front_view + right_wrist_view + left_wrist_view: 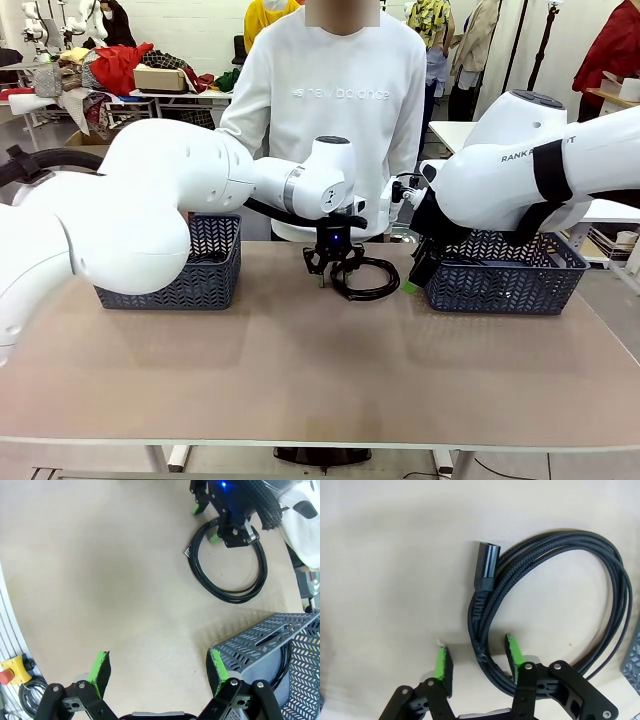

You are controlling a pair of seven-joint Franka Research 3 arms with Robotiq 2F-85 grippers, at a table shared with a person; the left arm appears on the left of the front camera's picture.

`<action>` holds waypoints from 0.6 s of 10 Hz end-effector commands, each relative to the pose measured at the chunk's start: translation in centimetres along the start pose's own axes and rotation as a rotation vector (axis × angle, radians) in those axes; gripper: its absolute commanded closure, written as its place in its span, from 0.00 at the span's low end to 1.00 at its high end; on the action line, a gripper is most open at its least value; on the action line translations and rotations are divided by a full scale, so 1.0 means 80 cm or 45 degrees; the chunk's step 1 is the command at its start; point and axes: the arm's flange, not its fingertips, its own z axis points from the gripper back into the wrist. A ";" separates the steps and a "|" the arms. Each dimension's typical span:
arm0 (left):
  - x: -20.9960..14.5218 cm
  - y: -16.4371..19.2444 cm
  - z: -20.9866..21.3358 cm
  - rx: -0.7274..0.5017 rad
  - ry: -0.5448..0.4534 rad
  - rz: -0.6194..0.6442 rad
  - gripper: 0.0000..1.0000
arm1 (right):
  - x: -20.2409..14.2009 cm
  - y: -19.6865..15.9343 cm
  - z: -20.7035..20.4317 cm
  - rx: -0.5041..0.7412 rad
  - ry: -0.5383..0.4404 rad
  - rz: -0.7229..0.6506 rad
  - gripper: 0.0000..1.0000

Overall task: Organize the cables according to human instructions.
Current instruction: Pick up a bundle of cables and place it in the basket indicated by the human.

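A matte beige tabletop with a pale front edge (300,380) fills the lower half of the front view, standing on white metal legs (160,458) at the bottom. Behind it, in the upper left of the frame, a white painted wall (190,25) rises over a white side table (180,96) piled with a heap of red and patterned clothing (110,65) and a flat cardboard box (160,78). At upper right hang garments on a rack (470,45). The light is even and soft, indoor.
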 end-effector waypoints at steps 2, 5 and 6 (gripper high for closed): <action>0.009 -0.008 0.003 0.028 -0.013 -0.013 0.61 | 0.000 -0.001 0.001 -0.011 -0.002 -0.003 0.00; 0.011 -0.007 0.005 0.039 -0.023 -0.025 1.00 | 0.000 -0.001 0.001 -0.011 -0.002 -0.003 0.00; 0.011 -0.007 0.005 0.044 -0.023 -0.026 0.99 | 0.000 -0.001 0.001 -0.011 -0.002 -0.003 0.00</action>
